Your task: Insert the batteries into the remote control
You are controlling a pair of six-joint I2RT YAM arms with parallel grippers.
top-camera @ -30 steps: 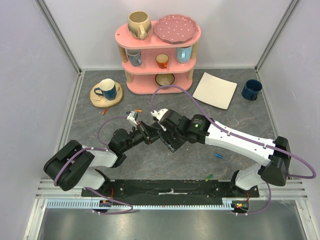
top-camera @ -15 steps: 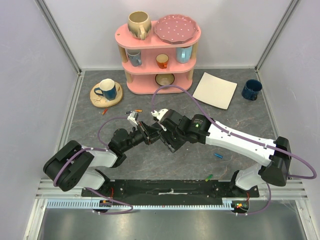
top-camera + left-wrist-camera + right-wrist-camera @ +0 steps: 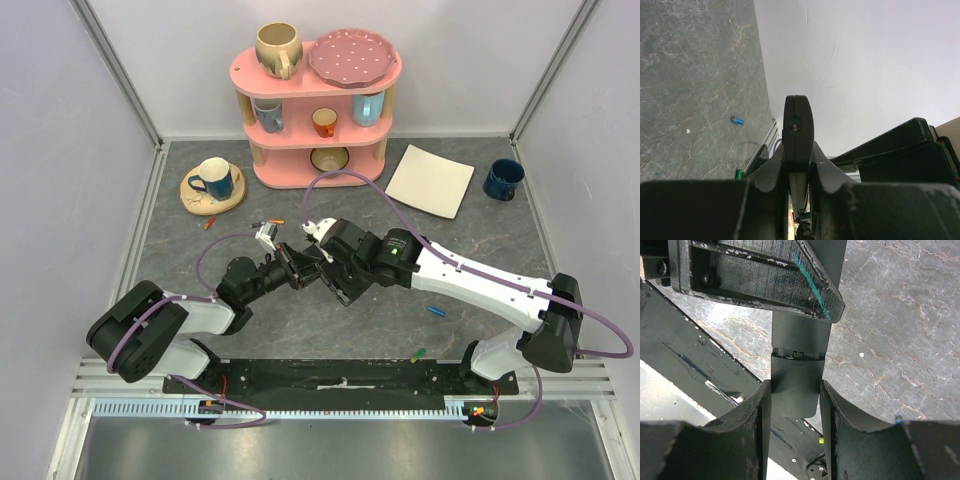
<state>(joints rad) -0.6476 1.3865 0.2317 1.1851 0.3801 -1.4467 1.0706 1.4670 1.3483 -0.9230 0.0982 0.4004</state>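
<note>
The remote control (image 3: 796,372) is held in the air over the middle of the counter (image 3: 380,322), gripped from both sides. The left gripper (image 3: 798,167) is pressed together on its thin edge. The right gripper (image 3: 795,397) pinches it across its width, jaws partly spread. A blue battery (image 3: 437,311) and a green battery (image 3: 417,354) lie on the counter to the right, well apart from the remote control

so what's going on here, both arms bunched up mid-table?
Both grippers hold the remote between them above the table. The left gripper is clamped across its thickness; the right gripper grips it across its width. No battery is in hand: a blue battery and a green battery lie loose on the table.
</note>
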